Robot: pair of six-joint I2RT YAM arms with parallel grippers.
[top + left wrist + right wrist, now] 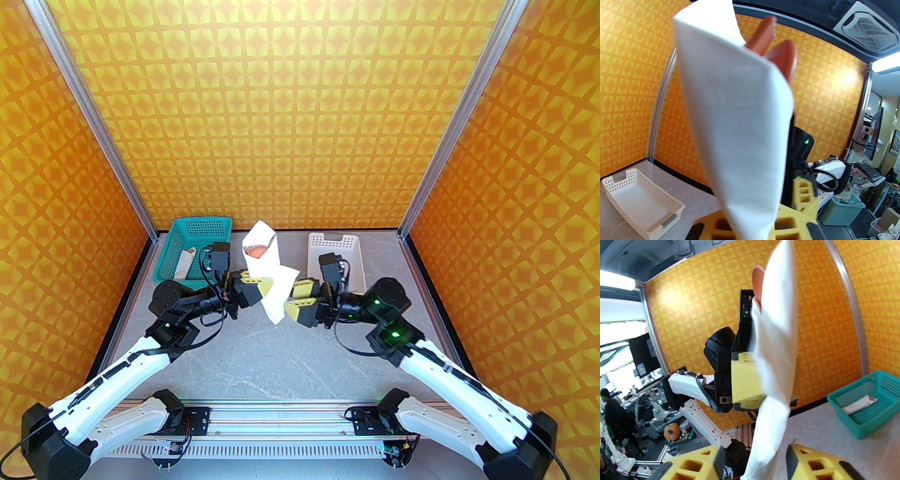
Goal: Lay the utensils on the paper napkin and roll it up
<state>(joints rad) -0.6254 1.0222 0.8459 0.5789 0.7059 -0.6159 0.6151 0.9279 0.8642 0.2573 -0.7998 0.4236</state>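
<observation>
The paper napkin (268, 276) is rolled into a white cone around the utensils and is held up off the table. My left gripper (265, 287) is shut on the roll's middle. From the roll's top end pokes the reddish-brown spoon (785, 58), with an orange utensil tip (764, 37) beside it; the remainder of the utensils is hidden inside the paper. My right gripper (752, 462) is open, and the roll's lower end (764, 451) hangs loose between its yellow fingers (815, 462). In the right wrist view the left gripper's yellow finger (745, 380) presses on the napkin (778, 352).
A teal basket (168, 248) stands at the back left with a white paper tube (857, 403) inside. A white basket (335, 236) stands at the back right, just behind the right wrist. Bare grey table (281, 356) lies between the arms and their bases.
</observation>
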